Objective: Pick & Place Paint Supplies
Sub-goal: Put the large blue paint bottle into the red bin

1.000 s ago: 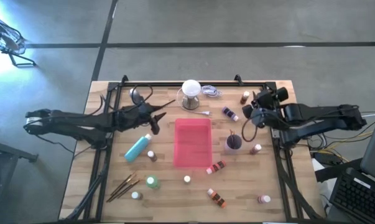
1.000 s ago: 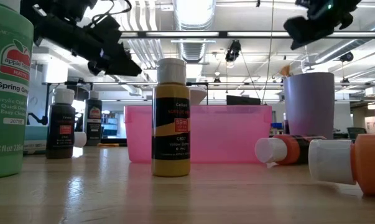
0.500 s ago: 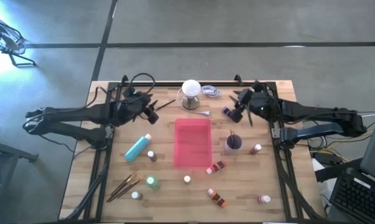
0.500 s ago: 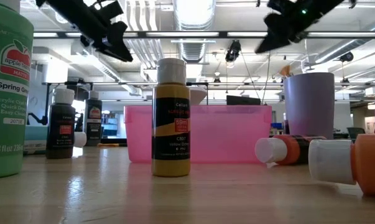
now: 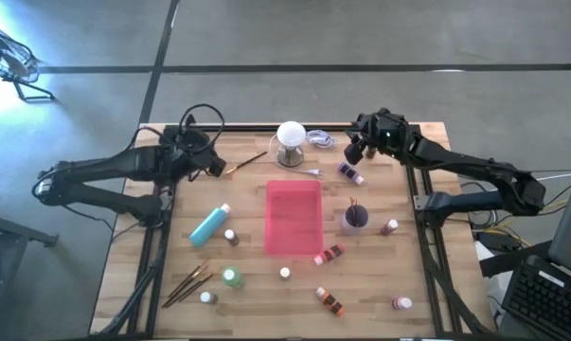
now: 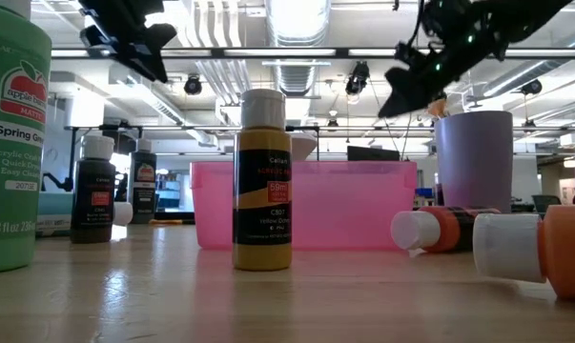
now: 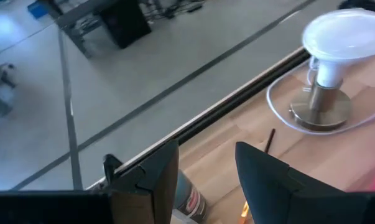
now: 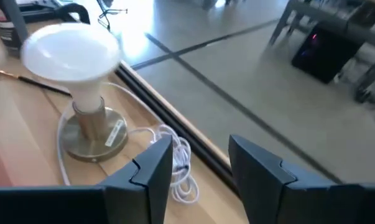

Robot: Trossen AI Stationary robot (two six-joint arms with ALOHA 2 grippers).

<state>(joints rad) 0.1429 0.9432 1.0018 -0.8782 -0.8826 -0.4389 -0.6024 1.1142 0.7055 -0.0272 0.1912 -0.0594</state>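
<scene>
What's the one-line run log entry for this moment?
left gripper: open, empty, far-left edge | right gripper: open, empty, far edge near white ball-topped stand | flat pink rectangular tray: empty

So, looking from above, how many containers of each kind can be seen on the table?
Small paint bottles: 8
Large bottles, teal and green: 2
Lavender cup: 1
Pink tray: 1
Total: 12; the arms may hide more.
</scene>
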